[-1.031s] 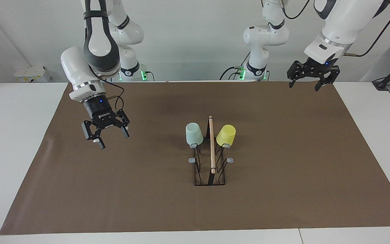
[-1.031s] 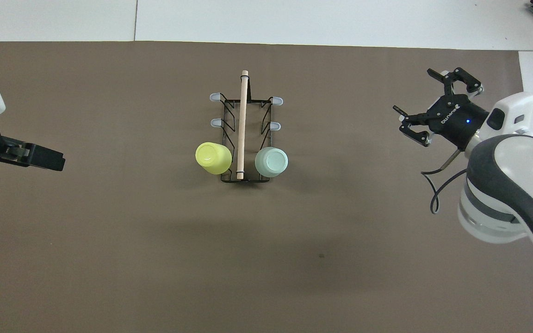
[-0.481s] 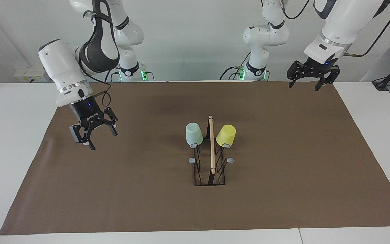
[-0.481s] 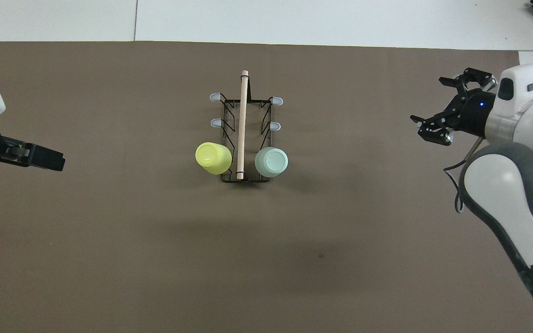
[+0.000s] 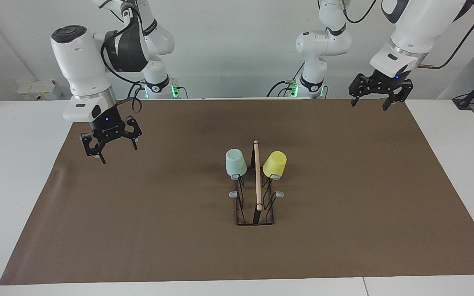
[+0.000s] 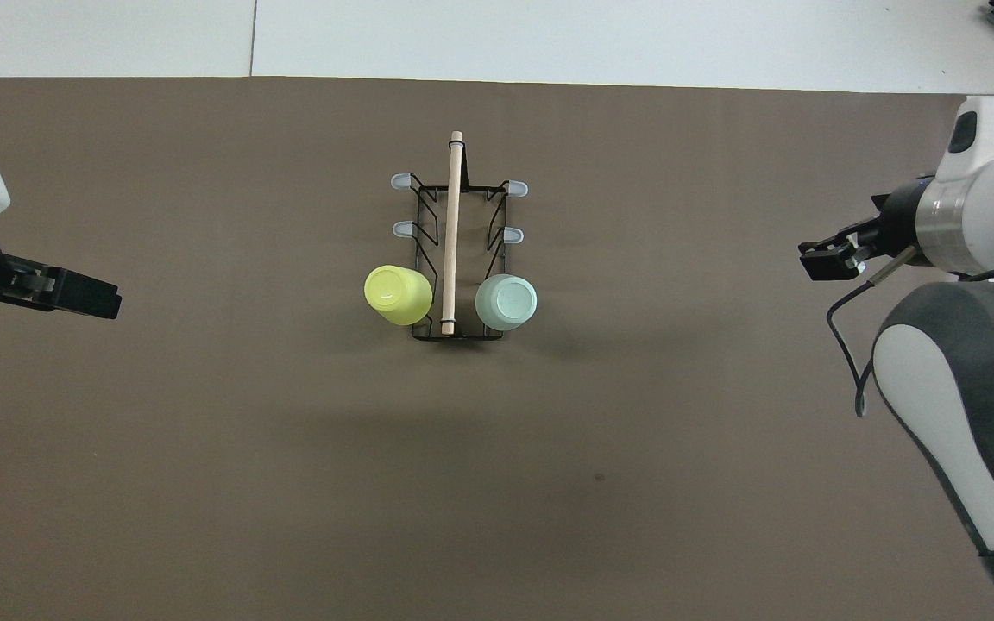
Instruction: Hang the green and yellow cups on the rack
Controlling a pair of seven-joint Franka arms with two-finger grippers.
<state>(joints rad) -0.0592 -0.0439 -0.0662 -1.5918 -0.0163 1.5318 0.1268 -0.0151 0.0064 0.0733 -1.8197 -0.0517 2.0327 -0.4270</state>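
One brown mat (image 5: 344, 205) on the table. Two arms: right gripper (image 5: 110, 144) up over the mat's edge at its own end, fingers spread, empty; left gripper (image 5: 379, 98) up over its corner of the mat, fingers spread, empty. One rack (image 5: 256, 193) mid-mat. Two cups hung upside down on the pegs nearest the robots: green cup (image 5: 235, 163), yellow cup (image 5: 275, 164). Four grey-blue pegs (image 6: 399, 228) free.

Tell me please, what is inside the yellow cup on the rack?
The yellow cup sits upside down on a peg of the rack, beside the green cup. A grey-blue peg tip shows at its rim; the rest of the inside is covered by the cup's wall.
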